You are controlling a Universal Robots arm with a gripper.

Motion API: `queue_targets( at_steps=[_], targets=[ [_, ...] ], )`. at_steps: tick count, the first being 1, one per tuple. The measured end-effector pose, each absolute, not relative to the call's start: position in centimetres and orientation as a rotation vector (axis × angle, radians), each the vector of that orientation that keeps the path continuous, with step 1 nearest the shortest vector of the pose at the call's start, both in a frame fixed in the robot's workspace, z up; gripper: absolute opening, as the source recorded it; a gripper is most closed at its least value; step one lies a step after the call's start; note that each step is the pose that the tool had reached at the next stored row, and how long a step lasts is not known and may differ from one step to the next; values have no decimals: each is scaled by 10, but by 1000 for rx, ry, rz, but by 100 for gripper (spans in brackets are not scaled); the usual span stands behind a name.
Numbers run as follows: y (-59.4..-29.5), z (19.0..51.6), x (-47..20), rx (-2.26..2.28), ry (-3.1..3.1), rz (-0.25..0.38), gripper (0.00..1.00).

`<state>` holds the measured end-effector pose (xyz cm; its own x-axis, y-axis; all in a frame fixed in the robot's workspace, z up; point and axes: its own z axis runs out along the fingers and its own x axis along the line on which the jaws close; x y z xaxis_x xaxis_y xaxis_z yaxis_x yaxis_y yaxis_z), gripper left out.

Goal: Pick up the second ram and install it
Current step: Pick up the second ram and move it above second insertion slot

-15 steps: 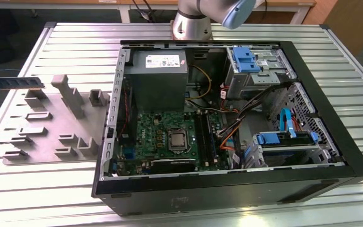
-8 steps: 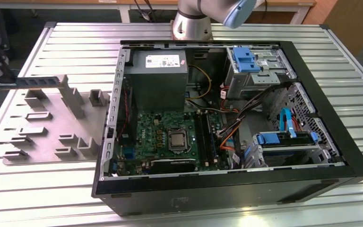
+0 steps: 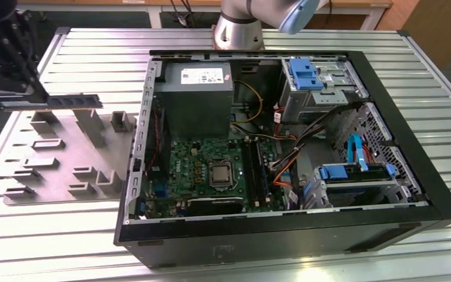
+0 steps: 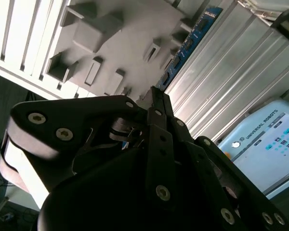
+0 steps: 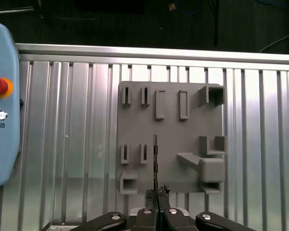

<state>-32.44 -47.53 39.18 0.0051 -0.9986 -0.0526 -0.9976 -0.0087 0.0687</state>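
Note:
The second ram (image 3: 53,101), a thin dark stick, hangs level above the grey fixture plate (image 3: 61,161) at the exterior view's left. My gripper (image 3: 4,101) is shut on the middle of it. In the first wrist view the second ram (image 5: 155,161) shows edge-on, running out from my gripper (image 5: 157,192) over the fixture plate (image 5: 171,144). In the second wrist view the blue board of the second ram (image 4: 188,43) reaches out past my gripper (image 4: 156,94). The black memory slots (image 3: 253,170) lie on the motherboard inside the open computer case (image 3: 413,194).
The fixture plate carries several upright grey blocks (image 3: 91,126). A teach pendant (image 5: 2,106) lies on the ribbed metal table (image 5: 77,144) beside the plate. Inside the case are a power supply (image 3: 198,94), cables and blue drive brackets (image 3: 304,73). The arm's base (image 3: 237,32) stands behind the case.

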Motion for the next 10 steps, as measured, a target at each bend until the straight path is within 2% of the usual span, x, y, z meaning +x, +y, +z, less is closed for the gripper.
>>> queue_targets(
  at_steps=[10],
  targets=[
    [-475, 392, -279, 2218, -2203, -135, 12]
  ],
)
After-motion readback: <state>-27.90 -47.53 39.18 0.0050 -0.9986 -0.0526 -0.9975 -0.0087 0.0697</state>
